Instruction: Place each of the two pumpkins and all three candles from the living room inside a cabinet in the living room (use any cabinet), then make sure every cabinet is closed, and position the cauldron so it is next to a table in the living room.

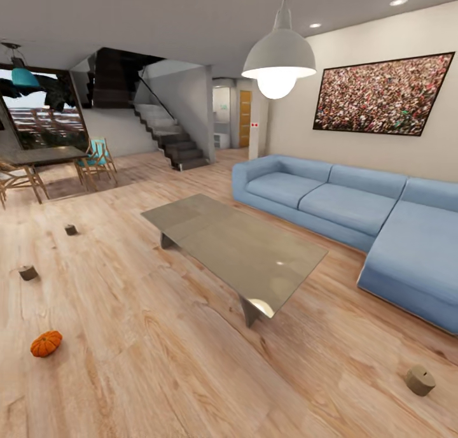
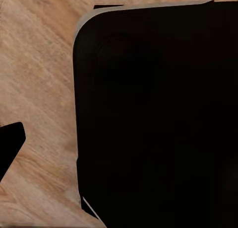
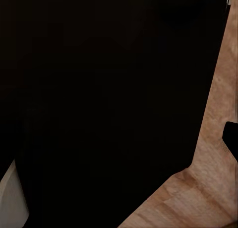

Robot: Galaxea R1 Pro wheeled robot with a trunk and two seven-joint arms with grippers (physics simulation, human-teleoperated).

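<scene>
Light wood floor: one pumpkin lies at eight o'clock, candles scattered elsewhere. It looks light, rigid, ribbed; grip its sides. Fingers' state: cannot tell.

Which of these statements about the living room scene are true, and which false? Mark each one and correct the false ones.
1. A pumpkin lies on the wood floor. True.
2. Three candles stand on the glass coffee table. False: they sit on the floor, apart from the table.
3. The sofa is blue. True.
4. The pendant lamp is switched off. False: its bulb glows.
5. A staircase rises at the back. True.
</scene>
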